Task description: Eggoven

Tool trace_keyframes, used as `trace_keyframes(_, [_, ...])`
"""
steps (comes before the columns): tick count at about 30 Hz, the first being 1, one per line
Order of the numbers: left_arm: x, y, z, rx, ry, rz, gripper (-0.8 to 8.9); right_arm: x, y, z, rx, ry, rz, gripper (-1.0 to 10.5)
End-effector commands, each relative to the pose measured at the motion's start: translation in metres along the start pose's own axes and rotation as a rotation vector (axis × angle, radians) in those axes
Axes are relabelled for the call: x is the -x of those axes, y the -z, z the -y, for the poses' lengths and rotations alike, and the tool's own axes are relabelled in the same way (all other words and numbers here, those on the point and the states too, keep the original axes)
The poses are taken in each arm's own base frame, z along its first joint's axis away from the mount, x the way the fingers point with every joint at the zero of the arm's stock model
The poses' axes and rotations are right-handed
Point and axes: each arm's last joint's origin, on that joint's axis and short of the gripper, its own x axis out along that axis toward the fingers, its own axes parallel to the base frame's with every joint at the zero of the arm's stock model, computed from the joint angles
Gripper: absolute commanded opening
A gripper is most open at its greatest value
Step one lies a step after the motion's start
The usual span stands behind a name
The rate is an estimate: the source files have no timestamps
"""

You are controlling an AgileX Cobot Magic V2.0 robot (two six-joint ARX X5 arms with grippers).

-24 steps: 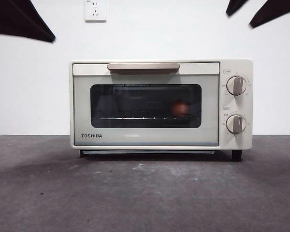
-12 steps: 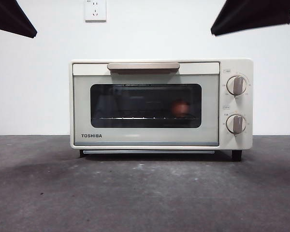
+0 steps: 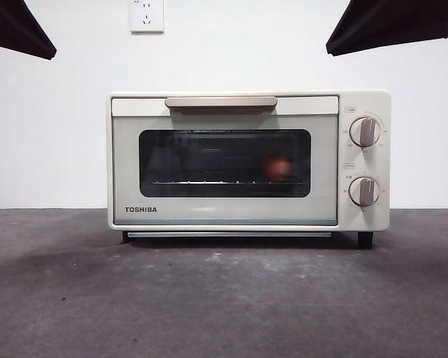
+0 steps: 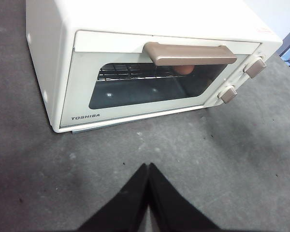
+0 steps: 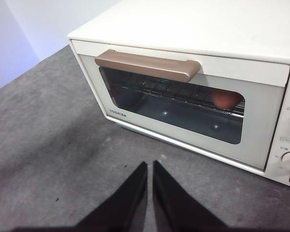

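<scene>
The cream TOSHIBA toaster oven (image 3: 224, 216) stands on the dark table with its door shut; it also shows in the left wrist view (image 4: 135, 19) and the right wrist view (image 5: 208, 29). The reddish-brown egg (image 3: 278, 166) lies on the wire rack behind the glass, toward the knob side; it shows in the right wrist view (image 5: 224, 99) and partly under the handle in the left wrist view (image 4: 184, 69). My left gripper (image 4: 148, 166) is shut and empty, raised in front of the oven. My right gripper (image 5: 150, 165) is shut and empty, also raised in front.
Two grey knobs (image 3: 365, 132) (image 3: 364, 192) sit on the oven's right panel. The brown door handle (image 3: 221, 103) runs along the top of the door. A wall socket (image 3: 147, 15) is on the white wall behind. Black arm tips (image 3: 15, 28) (image 3: 392, 24) show at the top corners.
Between the earliest frame and half a second ago, both black arm tips shifted at the top corners. Since then nothing has visibly moved; oven and egg are unchanged.
</scene>
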Motion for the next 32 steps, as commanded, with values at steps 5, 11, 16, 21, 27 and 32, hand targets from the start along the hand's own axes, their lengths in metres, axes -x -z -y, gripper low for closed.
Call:
trace_keyframes(5, [0.001, -0.004, 0.002, -0.025, 0.008, 0.017, 0.06, 0.000, -0.003, -0.002, 0.007, -0.007, 0.014, 0.0])
trace_keyframes(11, [0.007, -0.007, 0.002, -0.243, -0.022, 0.058, 0.06, 0.000, -0.003, -0.002, 0.007, -0.007, 0.014, 0.0])
trace_keyframes(16, [0.031, -0.011, -0.007, -0.398, -0.144, 0.228, 0.06, 0.000, -0.003, -0.002, 0.007, -0.007, 0.014, 0.0])
trace_keyframes(21, [0.049, 0.010, -0.021, -0.433, -0.286, 0.342, 0.06, 0.000, -0.003, -0.002, 0.007, -0.007, 0.014, 0.0])
trace_keyframes(27, [0.047, 0.059, -0.041, -0.432, -0.405, 0.413, 0.06, 0.000, -0.003, -0.002, 0.007, -0.007, 0.014, 0.0])
trace_keyframes(32, [0.037, 0.099, -0.054, -0.420, -0.433, 0.426, 0.06, 0.000, -0.003, -0.002, 0.007, -0.006, 0.014, 0.0])
